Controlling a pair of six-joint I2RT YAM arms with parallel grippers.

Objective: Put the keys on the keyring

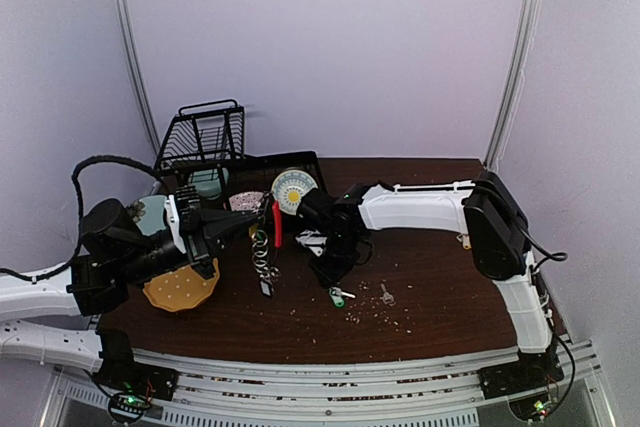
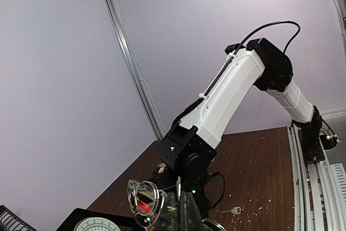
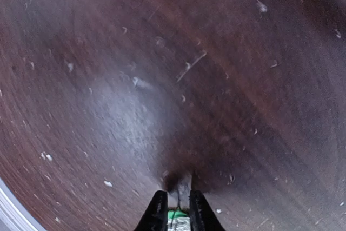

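Note:
My left gripper [image 1: 243, 223] is shut on the keyring [image 1: 264, 247], which hangs above the table with its red clip [image 1: 277, 224] at the top and rings and chain below. In the left wrist view the silver rings [image 2: 144, 194] and red clip [image 2: 141, 207] sit just left of my shut left gripper [image 2: 185, 209]. My right gripper [image 1: 334, 283] points down at the table over a green-headed key [image 1: 339, 298]. In the right wrist view its jaws [image 3: 178, 195] stand slightly apart, open, with the green key [image 3: 177, 216] low between them. A bare silver key [image 1: 386, 296] [image 2: 234, 210] lies loose to the right.
A black wire basket [image 1: 203, 137] stands at the back left. A black tray [image 1: 306, 161] beside it holds a white round dial [image 1: 293, 190]. A tan perforated disc [image 1: 182, 289] lies under the left arm. Pale crumbs [image 1: 385, 315] are scattered over the dark wood table [image 1: 440, 287].

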